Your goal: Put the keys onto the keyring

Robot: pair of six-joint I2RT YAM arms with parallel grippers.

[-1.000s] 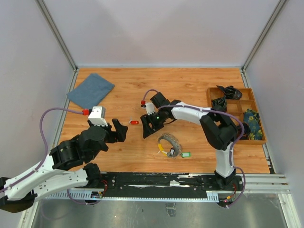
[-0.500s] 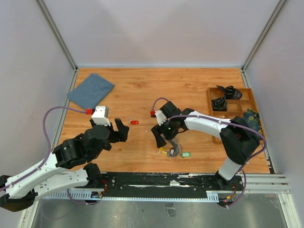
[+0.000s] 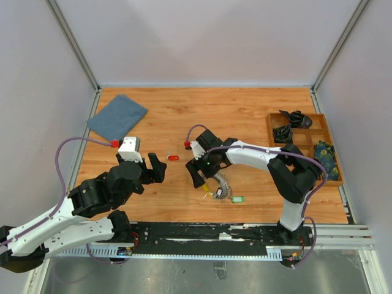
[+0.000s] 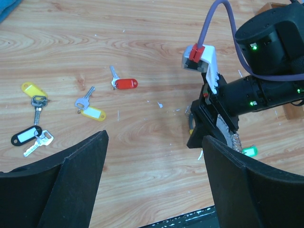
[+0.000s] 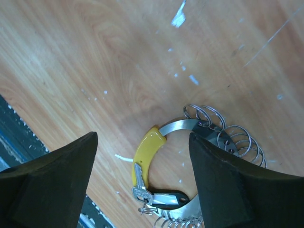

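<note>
Wooden table (image 3: 245, 110) | my right gripper (image 3: 201, 173) has swung over the keyring (image 5: 190, 126), jaws widened, empty | left gripper (image 4: 154, 142) open, empty | 4 keys (image 4: 126, 84) unthreaded

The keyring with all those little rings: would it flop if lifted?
The keyring hoop is probably stiff, since it looks like a metal band. Its small loops seem to sit loose on it, so they would likely swing and slide.

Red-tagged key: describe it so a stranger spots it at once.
On the wooden table, look left of centre, where loose tagged keys lie scattered. The red-tagged key lies nearest the keyring; the others' tags are yellow or black.
</note>
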